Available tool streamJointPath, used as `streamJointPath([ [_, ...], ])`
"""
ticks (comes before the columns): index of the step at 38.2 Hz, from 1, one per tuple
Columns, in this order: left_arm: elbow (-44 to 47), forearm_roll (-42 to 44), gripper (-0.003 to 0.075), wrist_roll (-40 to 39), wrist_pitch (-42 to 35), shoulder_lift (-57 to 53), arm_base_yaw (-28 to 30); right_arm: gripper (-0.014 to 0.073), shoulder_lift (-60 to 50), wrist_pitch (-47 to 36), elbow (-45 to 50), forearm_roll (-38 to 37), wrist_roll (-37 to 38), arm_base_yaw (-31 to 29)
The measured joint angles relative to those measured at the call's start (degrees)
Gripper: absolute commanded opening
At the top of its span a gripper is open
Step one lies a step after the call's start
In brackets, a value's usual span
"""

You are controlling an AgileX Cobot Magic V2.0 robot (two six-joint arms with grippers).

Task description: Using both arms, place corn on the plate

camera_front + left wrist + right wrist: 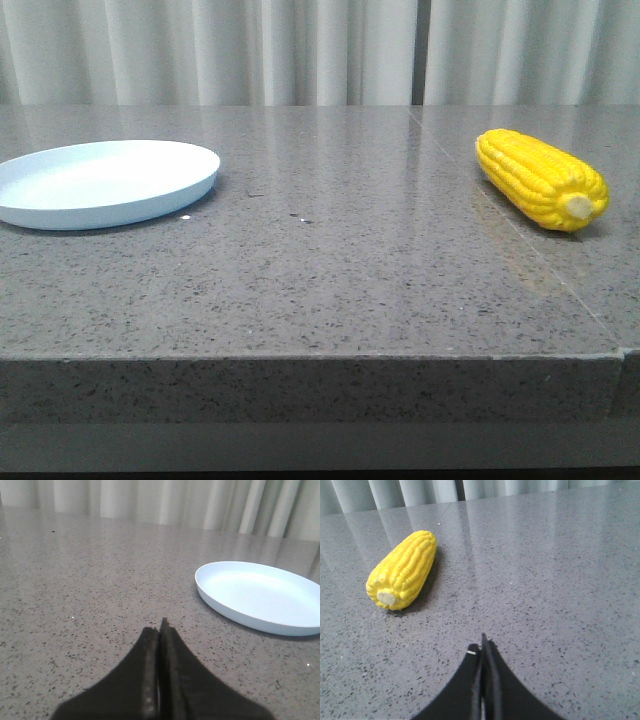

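Note:
The yellow corn lies on the grey stone table at the right, its cream stub end toward the front. It also shows in the right wrist view. The pale blue-white plate sits empty at the left, and shows in the left wrist view. My left gripper is shut and empty, well above the table, short of the plate. My right gripper is shut and empty, apart from the corn. Neither gripper shows in the front view.
The grey speckled table has a front edge near the camera and a seam running past the corn on the right. Pale curtains hang behind the table.

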Motion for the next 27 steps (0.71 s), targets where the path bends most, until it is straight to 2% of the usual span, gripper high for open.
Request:
streamJointPath([
  [19, 0.0, 0.0, -0.0020, 0.0, -1.1, 0.0, 0.0, -0.0070, 0.0, -0.1, 0.0, 0.0, 0.0, 0.0],
  [24, 0.0, 0.0, -0.0020, 0.0, -5.0, 0.0, 0.0, -0.0070, 0.0, -2.2, 0.0, 0.0, 0.0, 0.0],
  [27, 0.0, 0.0, -0.0020, 0.0, -11.5, 0.0, 0.0, -0.0070, 0.0, -3.3, -0.3, 0.0, 0.0, 0.0],
])
